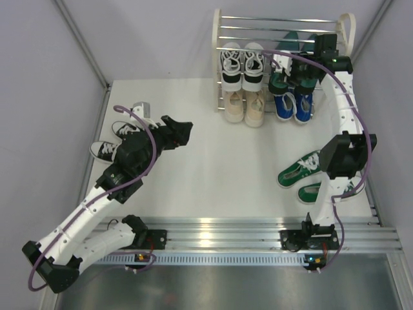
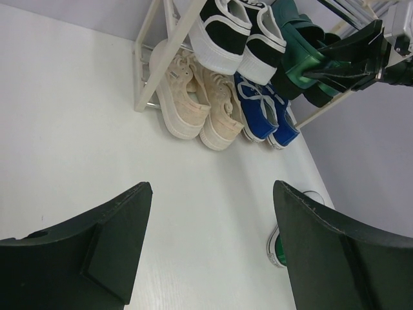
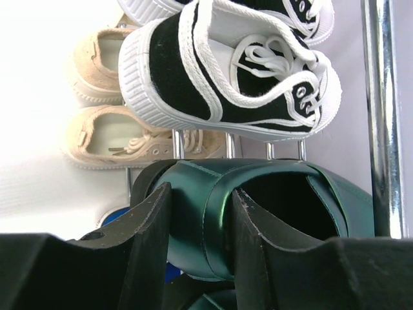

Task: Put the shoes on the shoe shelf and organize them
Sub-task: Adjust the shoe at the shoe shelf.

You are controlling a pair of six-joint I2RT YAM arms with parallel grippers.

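My right gripper (image 3: 201,213) is partly closed on the back wall of a shiny dark green pointed dress shoe (image 3: 332,206). One finger is outside the heel and one seems to be inside. The shoe is at the right half of the silver-bar shoe shelf with cream sides (image 1: 277,19), at the far edge of the white table (image 1: 213,168). It is just beside the black-and-white sneakers (image 1: 243,64) and above the blue sneakers (image 1: 292,106). I cannot tell if it rests on the bars yet.

I think this shoe is stiff and light, but its smooth skin looks slippery. The heel wall is a good place to pinch, because it is firm and has an edge.

My left gripper (image 2: 210,213) is wide open and holds nothing. It hangs over the table near the left edge.

The green sneakers (image 1: 300,169) near the right edge look soft, so I would pinch them at the heel too.
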